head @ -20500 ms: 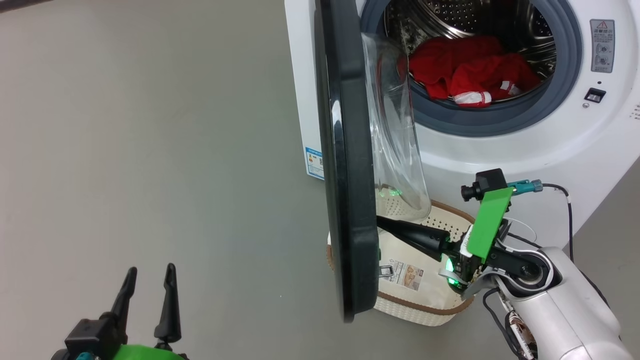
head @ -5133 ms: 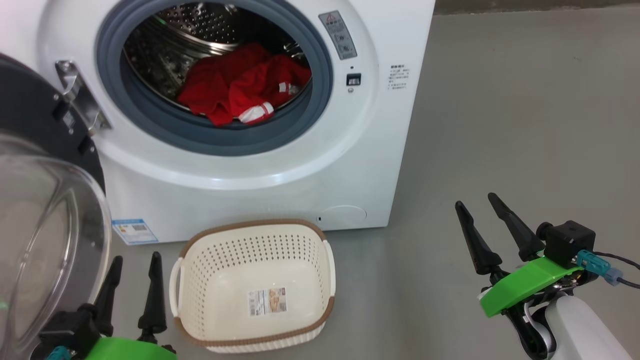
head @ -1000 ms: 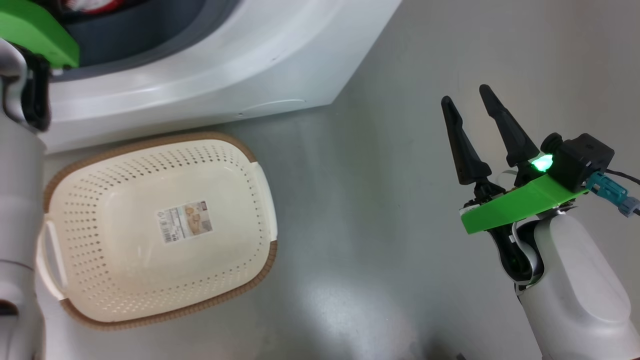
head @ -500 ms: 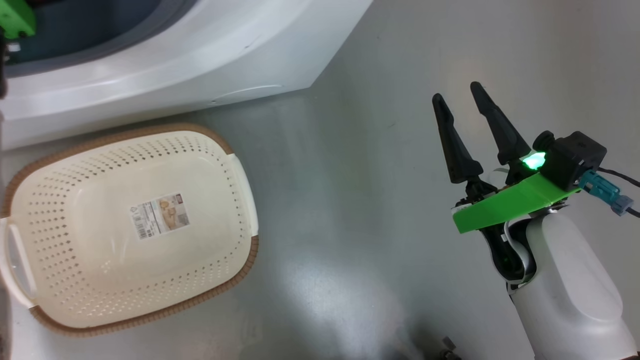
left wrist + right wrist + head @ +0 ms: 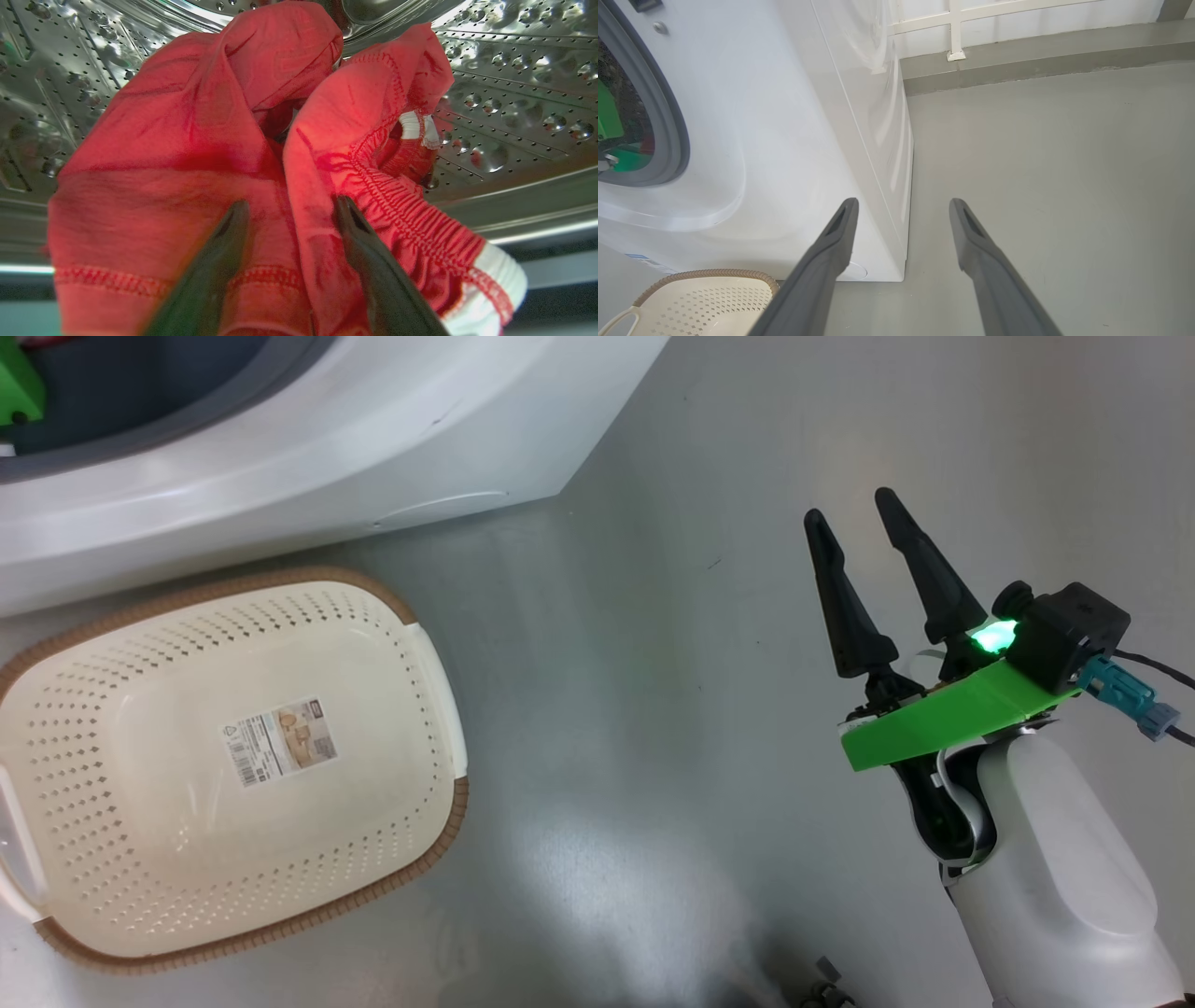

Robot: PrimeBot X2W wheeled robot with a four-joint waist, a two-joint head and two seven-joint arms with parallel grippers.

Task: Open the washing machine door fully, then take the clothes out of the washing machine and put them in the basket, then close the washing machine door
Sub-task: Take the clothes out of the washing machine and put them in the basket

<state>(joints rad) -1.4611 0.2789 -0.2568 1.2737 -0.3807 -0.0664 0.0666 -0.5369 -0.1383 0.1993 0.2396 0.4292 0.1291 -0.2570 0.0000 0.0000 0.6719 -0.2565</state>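
Inside the steel perforated drum [image 5: 514, 93] of the washing machine [image 5: 373, 439], the left claw [image 5: 289, 207] is spread wide. Its two dark fingers reach over the bright red clothes [image 5: 187, 140] with a fold of cloth showing between them. It grips nothing, and whether the tips press the fabric I cannot tell. The clothes lie heaped in the drum, with a white band [image 5: 486, 289] at their right near edge. On the grey floor [image 5: 653, 728], just in front of the machine, stands the cream perforated basket [image 5: 456, 807], which has a label sticker [image 5: 280, 742] on its bottom. Well to its right, past the machine's corner, the right claw [image 5: 848, 509] hovers above the floor, fingers parted and holding nothing.
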